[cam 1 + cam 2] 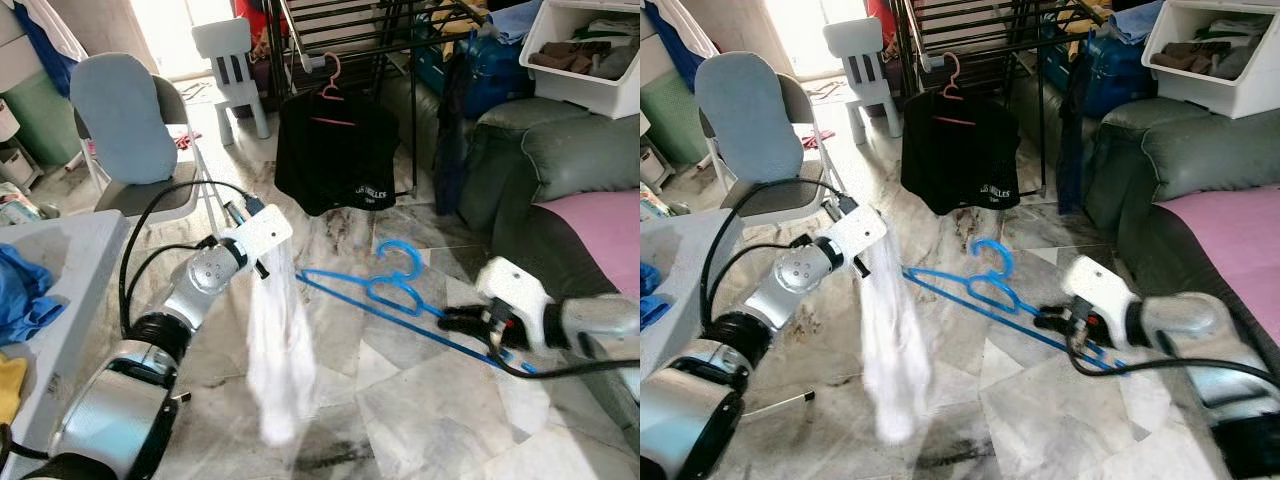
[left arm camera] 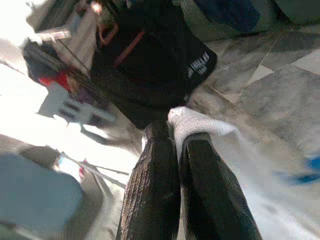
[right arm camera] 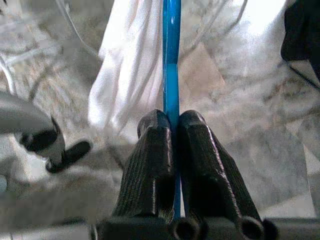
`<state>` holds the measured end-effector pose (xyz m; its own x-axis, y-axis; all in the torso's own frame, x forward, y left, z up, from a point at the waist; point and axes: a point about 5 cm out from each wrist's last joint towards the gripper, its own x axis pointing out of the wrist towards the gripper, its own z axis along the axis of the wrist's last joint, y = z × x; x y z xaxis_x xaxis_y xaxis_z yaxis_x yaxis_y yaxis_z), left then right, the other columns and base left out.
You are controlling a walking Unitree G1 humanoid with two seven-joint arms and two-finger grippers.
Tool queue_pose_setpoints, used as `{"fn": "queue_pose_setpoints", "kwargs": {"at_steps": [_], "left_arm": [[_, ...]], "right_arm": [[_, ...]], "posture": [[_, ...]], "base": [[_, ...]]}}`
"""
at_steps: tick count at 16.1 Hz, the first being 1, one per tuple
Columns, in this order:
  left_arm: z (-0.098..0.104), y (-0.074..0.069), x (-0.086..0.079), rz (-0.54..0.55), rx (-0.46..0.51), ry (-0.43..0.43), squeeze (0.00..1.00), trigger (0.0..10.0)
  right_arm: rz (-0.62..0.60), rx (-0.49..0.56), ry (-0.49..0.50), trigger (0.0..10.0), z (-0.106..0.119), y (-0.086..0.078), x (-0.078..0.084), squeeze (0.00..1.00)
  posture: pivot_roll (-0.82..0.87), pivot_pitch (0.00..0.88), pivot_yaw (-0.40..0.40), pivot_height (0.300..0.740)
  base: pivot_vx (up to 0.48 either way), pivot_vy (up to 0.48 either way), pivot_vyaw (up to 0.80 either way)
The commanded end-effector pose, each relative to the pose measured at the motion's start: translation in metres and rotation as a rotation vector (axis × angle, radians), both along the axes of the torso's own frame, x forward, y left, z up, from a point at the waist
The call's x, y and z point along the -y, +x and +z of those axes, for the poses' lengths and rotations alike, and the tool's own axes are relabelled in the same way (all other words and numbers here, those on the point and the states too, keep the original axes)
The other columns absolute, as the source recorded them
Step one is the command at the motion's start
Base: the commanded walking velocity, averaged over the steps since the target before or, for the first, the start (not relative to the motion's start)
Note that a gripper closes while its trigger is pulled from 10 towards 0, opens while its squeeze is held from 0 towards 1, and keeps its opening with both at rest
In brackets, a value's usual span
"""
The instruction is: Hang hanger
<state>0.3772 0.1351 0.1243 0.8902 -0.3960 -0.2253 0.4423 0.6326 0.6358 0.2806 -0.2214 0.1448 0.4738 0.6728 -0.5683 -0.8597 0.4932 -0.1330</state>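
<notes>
The right gripper (image 3: pixel 171 122) clamps a thin blue plastic hanger (image 1: pixel 385 290) between its fingers. The left gripper (image 2: pixel 180 140) pinches a limp white cloth garment (image 1: pixel 275 350), which hangs below its fingers.

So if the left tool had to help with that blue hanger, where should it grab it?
Probably the free end of the blue hanger, the bar tip near the white garment, coming from the robot's left. The right tool already clamps the other end, the hook must stay free for hanging, and the left tool holds the garment.
</notes>
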Motion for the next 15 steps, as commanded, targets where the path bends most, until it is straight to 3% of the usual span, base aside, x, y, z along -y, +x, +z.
{"fn": "queue_pose_setpoints", "kwargs": {"at_steps": [1,3,7,11,12,15], "left_arm": [[-0.01,-0.002,-0.012,0.09,-0.054,-0.044,0.0,10.0],[-0.015,-0.004,-0.009,0.105,-0.081,-0.09,0.0,10.0],[-0.016,-0.003,-0.008,0.122,-0.086,-0.092,0.0,10.0],[-0.021,-0.002,-0.027,0.266,-0.121,-0.091,0.0,10.0],[-0.02,-0.001,-0.035,0.335,-0.109,-0.123,0.0,10.0],[-0.017,0.0,-0.036,0.346,-0.099,-0.157,0.0,10.0]], "right_arm": [[0.028,0.045,0.045,10.0,0.015,0.004,-0.008,0.0],[0.052,0.029,0.023,10.0,0.012,0.001,-0.009,0.0],[0.054,0.035,0.045,10.0,0.016,0.002,-0.01,0.0],[0.088,-0.005,0.012,10.0,0.011,-0.005,-0.01,0.0],[0.089,-0.043,-0.098,10.0,-0.003,-0.008,-0.003,0.0],[0.049,-0.048,-0.167,10.0,-0.022,-0.006,0.002,0.0]], "posture": [[-0.14,0.0,0.11,0.74],[-0.14,0.0,0.104,0.74],[-0.14,0.0,0.103,0.74],[-0.15,0.0,0.107,0.74],[-0.15,0.0,0.109,0.74],[-0.14,0.0,0.108,0.74]], "base": [[0.0,0.0,0.0],[0.0,0.0,0.0],[0.0,0.0,0.0],[0.0,0.0,0.0],[0.0,0.0,0.0],[0.0,0.0,0.0]]}}
